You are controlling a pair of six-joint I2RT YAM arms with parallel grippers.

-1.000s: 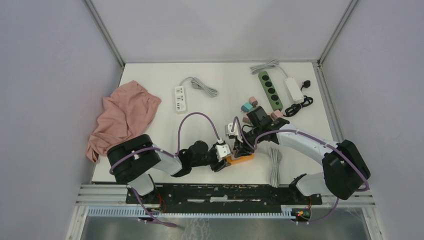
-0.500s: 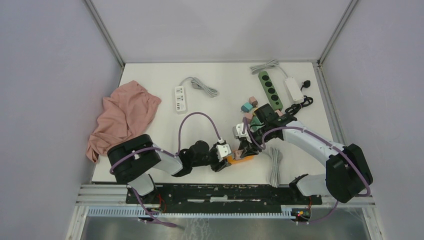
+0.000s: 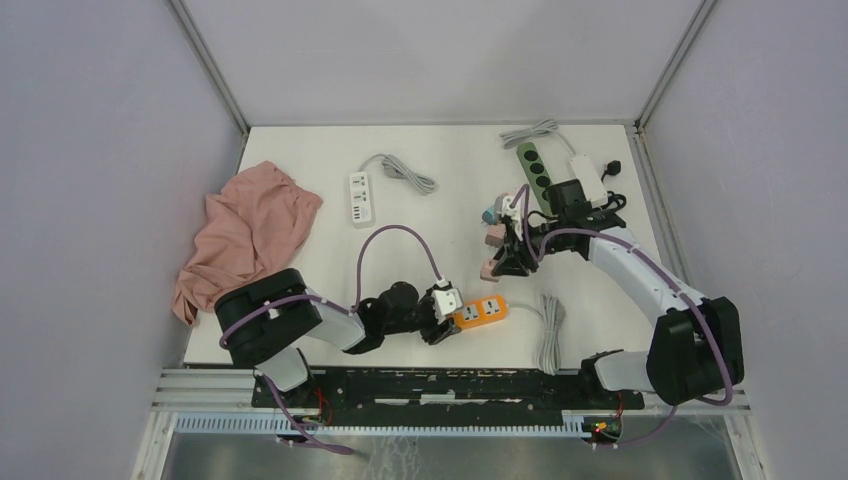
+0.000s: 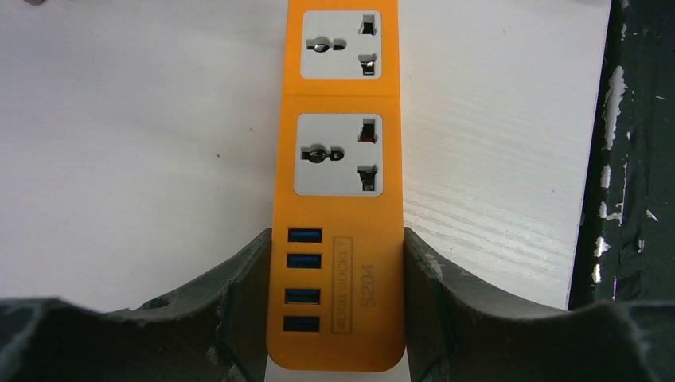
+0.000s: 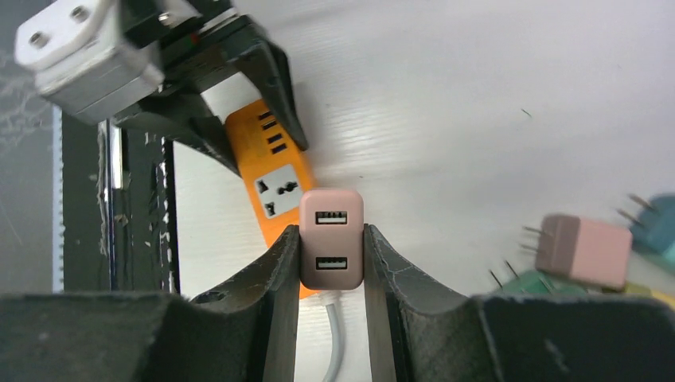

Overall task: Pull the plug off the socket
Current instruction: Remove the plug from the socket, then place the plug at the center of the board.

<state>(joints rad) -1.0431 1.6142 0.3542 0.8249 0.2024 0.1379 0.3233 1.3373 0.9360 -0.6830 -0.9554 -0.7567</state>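
The orange power strip [image 4: 338, 199] is pinned by the left fingers [image 4: 239, 294], the pink USB charger [image 5: 332, 239] clenched by the right fingers [image 5: 275, 302]. It could be dropped if loosened early.

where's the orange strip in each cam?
Top external: orange strip lies low centre.
Left wrist: centre, running top to bottom.
Right wrist: left of centre, partly behind the pink plug.
Shared landmark: the left gripper clamping its USB end.
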